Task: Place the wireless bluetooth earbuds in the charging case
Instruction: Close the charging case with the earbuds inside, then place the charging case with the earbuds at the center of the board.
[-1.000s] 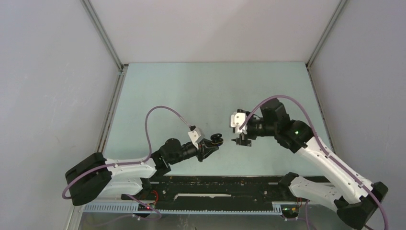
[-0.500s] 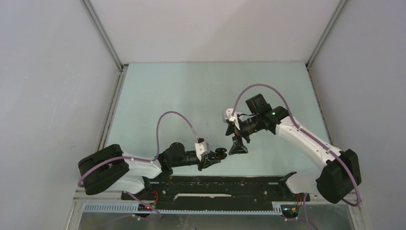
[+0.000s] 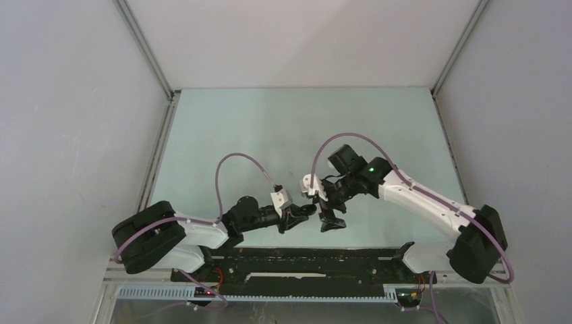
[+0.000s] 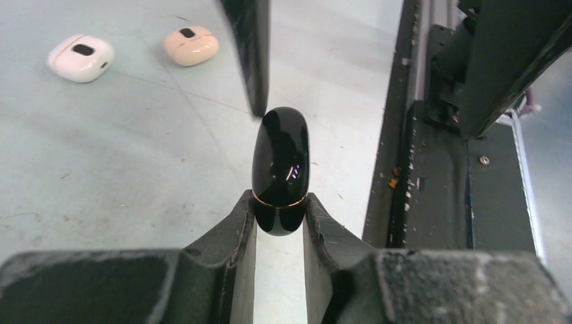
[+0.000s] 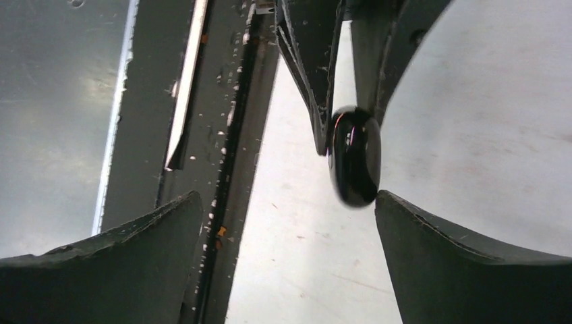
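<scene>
My left gripper (image 4: 280,206) is shut on the lower end of a glossy black charging case (image 4: 280,162) with a thin gold seam; its lid is closed and it sticks up out of the fingers. In the top view this gripper (image 3: 302,211) holds the case (image 3: 311,210) well above the table near the front rail. My right gripper (image 5: 287,202) stands wide open right beside the case (image 5: 354,162), whose tip is close to the right-hand finger. One of its fingers (image 4: 248,54) shows behind the case. The earbuds are out of view.
A white rounded case (image 4: 81,57) and a beige one (image 4: 191,44) lie on the pale green table (image 3: 256,135). The black front rail (image 4: 432,169) runs close beside both grippers. Grey walls enclose the table on three sides.
The right arm has swung left and down to the left gripper, and its jaws have opened wide. The left gripper, still holding the case, has moved a little to the front and lower.
</scene>
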